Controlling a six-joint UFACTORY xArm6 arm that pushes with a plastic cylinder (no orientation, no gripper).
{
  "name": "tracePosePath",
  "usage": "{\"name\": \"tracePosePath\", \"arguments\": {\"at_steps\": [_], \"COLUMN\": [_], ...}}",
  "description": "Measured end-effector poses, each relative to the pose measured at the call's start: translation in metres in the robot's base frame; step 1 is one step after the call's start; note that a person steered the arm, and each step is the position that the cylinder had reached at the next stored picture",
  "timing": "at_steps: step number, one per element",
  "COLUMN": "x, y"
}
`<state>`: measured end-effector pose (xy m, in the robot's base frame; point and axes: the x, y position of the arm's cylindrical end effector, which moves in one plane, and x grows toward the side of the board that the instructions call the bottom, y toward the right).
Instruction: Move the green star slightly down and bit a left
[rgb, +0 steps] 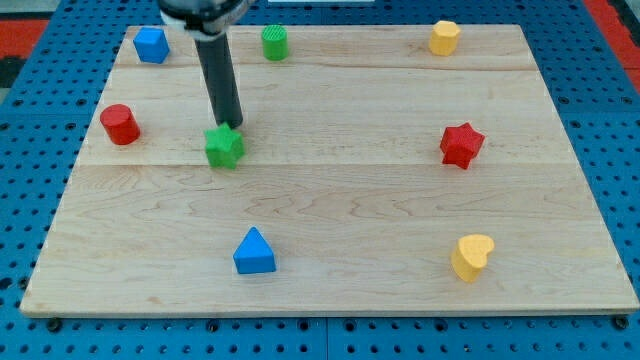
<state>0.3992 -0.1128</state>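
Observation:
The green star (225, 148) lies on the wooden board (330, 240), left of the middle. My tip (231, 124) stands at the star's upper right edge, touching or almost touching it. The dark rod rises from there toward the view's top.
A red cylinder (120, 124) sits left of the star. A blue block (151, 44), a green cylinder (274, 42) and a yellow block (444, 38) line the top edge. A blue triangle (254, 252), a red star (461, 145) and a yellow heart (472, 257) lie elsewhere.

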Motion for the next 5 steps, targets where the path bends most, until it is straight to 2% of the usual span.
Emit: {"name": "tracePosePath", "arguments": {"at_steps": [1,2,3,4,5], "x": [0.049,0.021,0.049,0.096,0.098], "y": [-0.022,-0.002,0.025,0.010,-0.054]}}
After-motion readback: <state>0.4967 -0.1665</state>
